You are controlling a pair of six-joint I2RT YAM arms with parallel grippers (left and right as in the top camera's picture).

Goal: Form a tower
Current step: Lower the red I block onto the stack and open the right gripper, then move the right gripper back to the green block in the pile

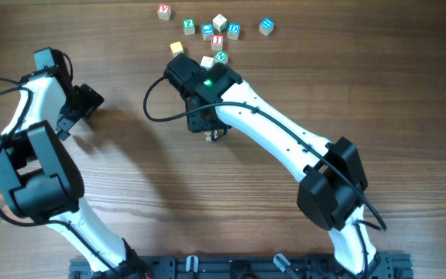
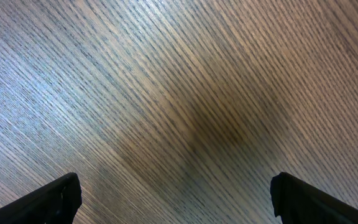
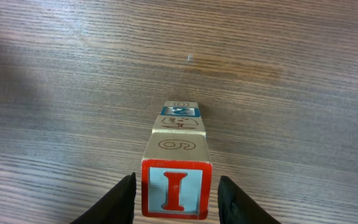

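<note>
Brown wood-grain worktop [image 1: 130,178] under everything. Two white-and-black arms on it: left arm [image 1: 33,167] folded back beside the left edge, right arm [image 1: 285,139] stretched from the near right corner to about the middle. Left hand [image 2: 178,202] over bare wood near the left edge, fingers spread wide, nothing between them. Right hand [image 3: 176,199] pointed straight down at mid-worktop, fingers parted just wider than one cube and flanking the top of the tower [image 3: 178,146]; a thin sliver of wood in view on either side, so seemingly not clamped on it, though contact lower down impossible to rule out.

Tower standing mid-worktop, directly beneath the right hand and almost wholly hidden by it from overhead; well apart from the left hand. One cube wide, roughly four high by the faces in view, top cube [image 3: 174,190] with a red "I" uppermost, a blue-panelled face further down. Long axis upright, in line with the right hand's own reach, cubes squarely stacked as far as visible.

Loose cubes [image 1: 217,40] scattered along the far edge, beyond the right arm's bend, clear of the tower.

Judged next: right hand by far the nearer, so its job; straight up along the tower's axis before any sideways travel toward the far-edge cubes, to avoid tipping the stack.
</note>
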